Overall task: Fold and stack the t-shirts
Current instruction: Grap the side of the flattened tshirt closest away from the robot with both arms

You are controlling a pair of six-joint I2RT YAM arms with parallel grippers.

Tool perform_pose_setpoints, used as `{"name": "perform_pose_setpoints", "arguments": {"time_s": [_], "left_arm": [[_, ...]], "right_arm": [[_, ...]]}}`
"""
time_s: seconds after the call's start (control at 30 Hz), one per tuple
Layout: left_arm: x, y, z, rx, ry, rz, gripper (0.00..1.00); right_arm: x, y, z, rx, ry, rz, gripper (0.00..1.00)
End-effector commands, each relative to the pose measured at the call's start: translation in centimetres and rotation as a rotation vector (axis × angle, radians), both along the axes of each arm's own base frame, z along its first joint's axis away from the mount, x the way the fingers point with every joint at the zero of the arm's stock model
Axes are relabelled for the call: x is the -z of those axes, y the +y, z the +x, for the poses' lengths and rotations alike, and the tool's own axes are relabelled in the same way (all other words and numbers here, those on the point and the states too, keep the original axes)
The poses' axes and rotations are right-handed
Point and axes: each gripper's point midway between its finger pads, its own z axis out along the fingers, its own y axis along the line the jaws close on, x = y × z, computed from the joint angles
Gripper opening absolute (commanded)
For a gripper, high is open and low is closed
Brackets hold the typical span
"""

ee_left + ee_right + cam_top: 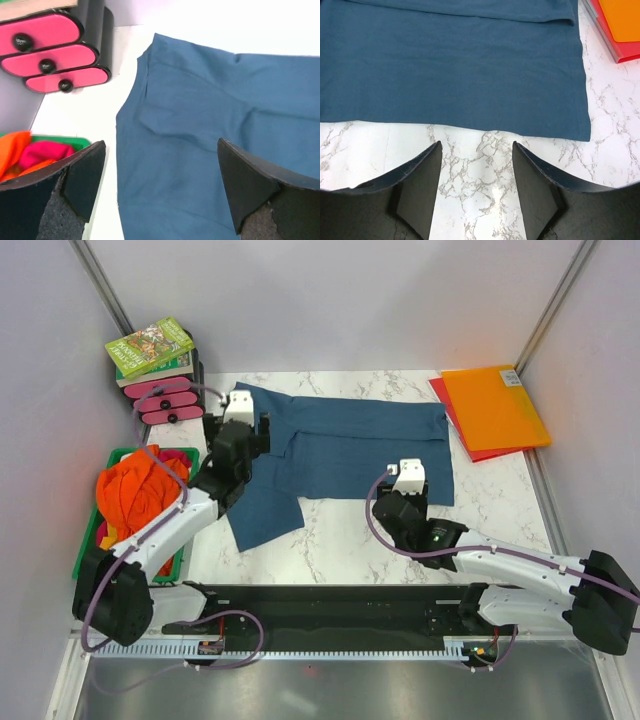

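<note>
- Right gripper (476, 150): fingers half spread, empty, over bare table (370, 150); the blue t-shirt (450, 65) has its hem just beyond them.
- The shirt lies flat, long way left to right.
- Left gripper (161, 150): fingers spread wide, empty, above its left end, maybe a sleeve.

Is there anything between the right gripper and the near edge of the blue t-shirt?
Nothing visible. The right gripper hangs open over the table, just short of the hem of the blue t-shirt, with only bare marble between them. The folders lie off to the right.
</note>
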Motion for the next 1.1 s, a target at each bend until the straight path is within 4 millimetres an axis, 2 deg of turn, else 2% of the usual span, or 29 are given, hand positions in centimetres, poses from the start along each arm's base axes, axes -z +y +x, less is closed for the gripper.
{"name": "perform_pose_setpoints", "arguments": {"time_s": [0.0, 0.03, 0.07, 0.1, 0.13, 0.17, 0.2, 0.23, 0.27, 0.3, 0.33, 0.4, 0.43, 0.53, 0.6, 0.77, 0.93, 1.07], "left_arm": [[0.5, 2.5, -6.8, -0.314, 0.315, 0.04, 1.0], [2.4, 3.0, -9.6, -0.451, 0.38, -0.151, 1.0], [3.7, 2.5, -11.2, -0.52, 0.423, -0.313, 1.0], [3.6, 1.8, -12.4, -0.527, 0.434, -0.453, 0.95], [5.3, 0.3, -13.7, -0.446, 0.505, -0.476, 0.76], [5.7, -2.5, -13.8, -0.324, 0.538, -0.567, 0.69], [6.4, -3.5, -14.7, -0.308, 0.554, -0.605, 0.67], [7.8, -4.5, -16.3, -0.271, 0.598, -0.588, 0.71], [8.9, -5.1, -17.2, -0.256, 0.64, -0.584, 0.77], [10.0, -5.2, -17.9, -0.273, 0.677, -0.577, 0.91], [12.0, -5.1, -18.7, -0.303, 0.736, -0.543, 0.95], [13.6, -5.6, -20.0, -0.312, 0.826, -0.539, 0.98], [14.5, -5.8, -20.5, -0.316, 0.859, -0.527, 0.95], [15.4, -5.9, -20.6, -0.297, 0.84, -0.526, 0.91], [14.9, -5.4, -19.8, -0.288, 0.764, -0.535, 0.93], [14.6, -4.5, -19.3, -0.271, 0.684, -0.537, 0.94], [15.9, -4.2, -19.1, -0.283, 0.699, -0.495, 0.94], [16.9, -4.7, -18.5, -0.282, 0.739, -0.447, 0.81]], "right_arm": [[-1.9, -0.2, 0.3, 0.019, -0.033, 0.005, 0.66], [-1.8, -0.2, 0.2, 0.022, -0.03, 0.01, 0.66], [-1.9, -0.1, 0.2, 0.02, -0.028, 0.028, 0.66], [-2.0, 0.0, 0.1, 0.015, -0.025, 0.036, 0.66], [-2.4, 0.2, 0.1, 0.014, -0.027, 0.05, 0.66], [-2.4, 0.1, -0.1, 0.013, -0.018, 0.056, 0.66], [-2.5, 0.1, -0.1, 0.014, -0.018, 0.062, 0.66], [-2.5, 0.1, -0.2, 0.011, -0.014, 0.063, 0.66], [-2.6, 0.1, -0.3, 0.006, -0.013, 0.069, 0.66], [-2.5, 0.3, -0.3, -0.005, -0.005, 0.072, 0.66], [-2.4, 0.4, -0.4, -0.01, -0.001, 0.073, 0.66], [-2.0, 0.7, -0.6, -0.027, 0.018, 0.074, 0.65], [-1.4, 0.8, -0.6, -0.028, 0.033, 0.064, 0.65], [-0.3, 1.1, -0.9, -0.036, 0.067, 0.056, 0.65], [0.1, 1.2, -0.9, -0.038, 0.079, 0.053, 0.65], [0.5, 0.8, -1.1, -0.032, 0.083, 0.036, 0.65], [1.1, 0.9, -1.1, -0.035, 0.09, 0.025, 0.65], [1.4, 1.0, -1.1, -0.035, 0.097, 0.023, 0.65]]}}
